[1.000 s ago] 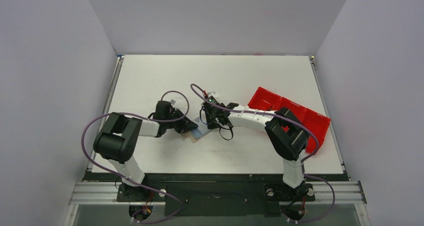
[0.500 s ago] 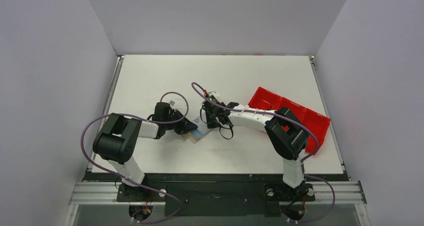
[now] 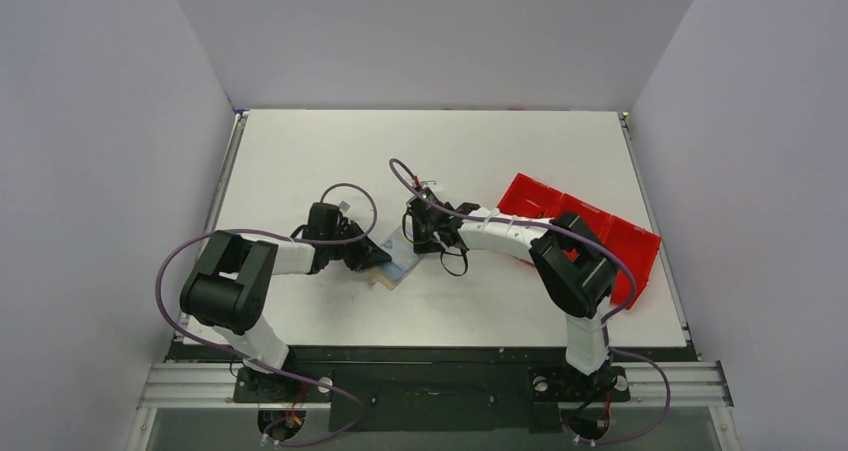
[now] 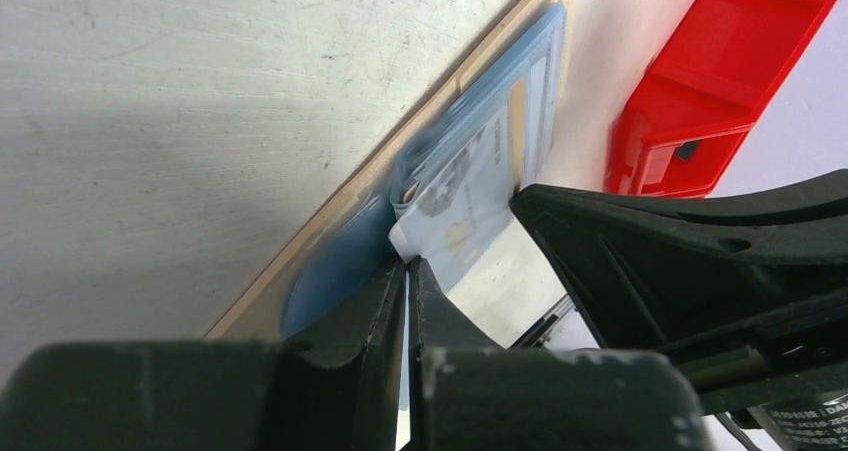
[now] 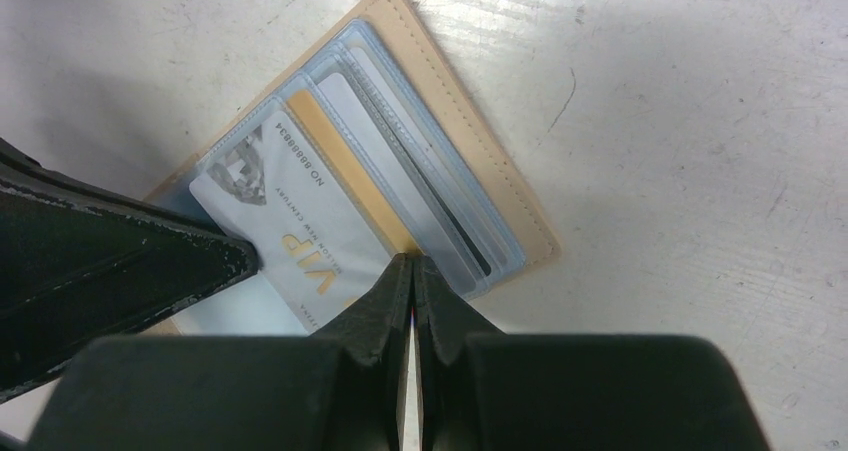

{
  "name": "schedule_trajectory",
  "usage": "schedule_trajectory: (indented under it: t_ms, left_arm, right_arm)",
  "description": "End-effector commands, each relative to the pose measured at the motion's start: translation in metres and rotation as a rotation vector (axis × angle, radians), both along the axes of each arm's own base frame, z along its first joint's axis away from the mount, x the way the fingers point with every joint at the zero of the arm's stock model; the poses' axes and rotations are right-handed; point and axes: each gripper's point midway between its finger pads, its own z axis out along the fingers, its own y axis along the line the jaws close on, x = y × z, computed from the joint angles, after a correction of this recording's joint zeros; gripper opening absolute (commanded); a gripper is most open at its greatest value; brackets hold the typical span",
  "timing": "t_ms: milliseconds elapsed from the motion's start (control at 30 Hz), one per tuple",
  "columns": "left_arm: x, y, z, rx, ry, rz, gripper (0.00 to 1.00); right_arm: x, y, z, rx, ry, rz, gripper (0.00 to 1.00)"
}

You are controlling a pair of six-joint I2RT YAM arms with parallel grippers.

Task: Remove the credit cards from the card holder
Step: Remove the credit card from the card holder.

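The tan card holder (image 5: 480,186) lies open on the table (image 3: 397,270), its blue sleeves holding several credit cards. One pale grey credit card (image 5: 300,226) marked VIP sticks partway out of its sleeve. My left gripper (image 4: 408,263) is shut on that card's corner (image 4: 402,239). It sits at the holder's left side (image 3: 376,259). My right gripper (image 5: 412,261) is shut with nothing between its fingers. Its tips press down on the holder beside the VIP card (image 3: 416,243).
A red compartment tray (image 3: 590,233) stands at the right of the table, behind the right arm, and shows in the left wrist view too (image 4: 700,101). Purple cables loop over both wrists.
Both grippers have barely moved. The holder has stayed nearly in place. Both grippers have stayed shut.
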Motion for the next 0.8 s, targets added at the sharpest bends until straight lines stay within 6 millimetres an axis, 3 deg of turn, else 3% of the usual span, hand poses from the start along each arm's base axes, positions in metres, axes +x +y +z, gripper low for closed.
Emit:
schedule_trajectory:
  t_ms: [0,400,767]
  left_arm:
    - [0.004,0.019,-0.006,0.119,-0.022,0.009,0.00]
    - [0.007,0.027,-0.009,0.178,-0.010,-0.004,0.00]
    - [0.024,0.031,-0.006,0.268,-0.018,-0.067,0.00]
  right_arm:
    - [-0.002,-0.034,-0.032,-0.112,0.046,-0.064,0.00]
    - [-0.002,-0.032,-0.030,-0.104,0.045,-0.054,0.00]
    - [-0.005,-0.020,-0.001,-0.058,-0.009,-0.009,0.00]
